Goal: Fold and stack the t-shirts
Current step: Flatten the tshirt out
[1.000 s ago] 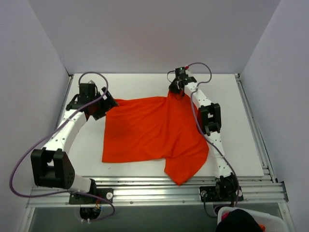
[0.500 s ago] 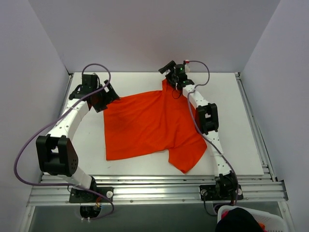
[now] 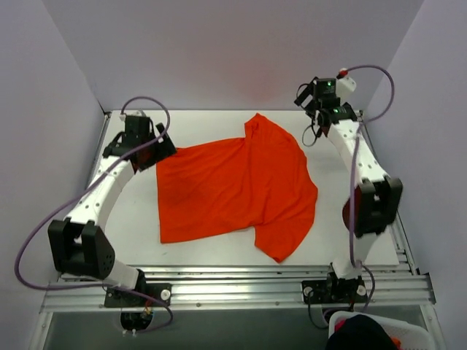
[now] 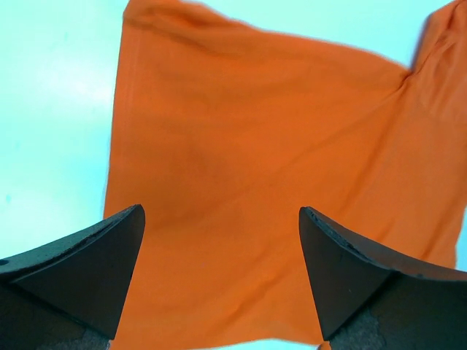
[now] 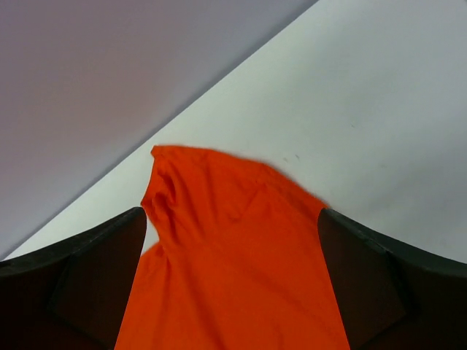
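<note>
Cloth of the orange-red t-shirt (image 3: 233, 189) lies spread on the table (image 3: 204, 124), beneath and ahead of both finger pairs. The right gripper (image 5: 233, 215), clamped on the far sleeve a second ago, now has its fingers wide apart and has swung clear to the right. The left gripper (image 4: 221, 211) hangs with fingers apart over the shirt's corner.

Readable text: none in any of the three views.
t-shirt (image 3: 233, 186): plain orange-red cloth; no lettering, number or logo can be read on it.
arm links (image 3: 102, 195): white and black housings, too small in the top view to make out any marking.
table (image 3: 131, 233): plain white surface; no sign or label can be read.
</note>
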Motion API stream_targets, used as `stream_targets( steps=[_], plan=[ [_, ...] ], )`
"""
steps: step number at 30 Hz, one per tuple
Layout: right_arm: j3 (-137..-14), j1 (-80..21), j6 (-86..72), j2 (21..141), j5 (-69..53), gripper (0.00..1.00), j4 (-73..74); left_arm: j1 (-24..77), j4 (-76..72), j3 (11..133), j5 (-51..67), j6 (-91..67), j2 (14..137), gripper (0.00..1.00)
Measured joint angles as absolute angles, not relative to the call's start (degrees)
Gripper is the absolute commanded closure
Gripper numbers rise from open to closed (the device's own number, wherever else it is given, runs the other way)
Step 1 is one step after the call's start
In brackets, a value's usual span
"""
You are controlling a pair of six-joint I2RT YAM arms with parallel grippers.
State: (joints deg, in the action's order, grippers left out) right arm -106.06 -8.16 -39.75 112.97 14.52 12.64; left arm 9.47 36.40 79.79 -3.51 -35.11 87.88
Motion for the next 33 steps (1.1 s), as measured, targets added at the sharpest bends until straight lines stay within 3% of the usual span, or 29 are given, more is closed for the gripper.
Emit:
stream_targets(
  steps=[4,9,16,30,31,33],
  plan=[
    [-90.72,-10.76,-40.62,91.18,17.32,0.00,19.09,12.43,37.12,70.00,-5.34,-35.33,79.72,0.04],
    [-73.67,-13.91,-43.31,78.76,18.13,0.00,29.61,15.64,39.16,60.14,-3.84,-35.35,69.60,0.04],
    [-61.87,-13.04,-46.02,74.91,16.99,0.00,42.06,16.84,43.51,53.98,-1.13,-35.83,63.05,0.04],
    [-59.55,-11.11,-47.51,77.34,10.07,0.00,43.57,18.65,51.53,42.89,3.62,-47.99,57.87,0.00],
    [-59.64,-10.85,-47.22,77.93,9.85,0.00,43.57,19.00,51.75,42.00,3.42,-49.15,57.17,0.05],
    [-60.12,-10.66,-46.39,79.33,9.26,0.00,43.48,19.57,52.18,40.91,2.57,-51.22,55.96,0.05]
  ],
)
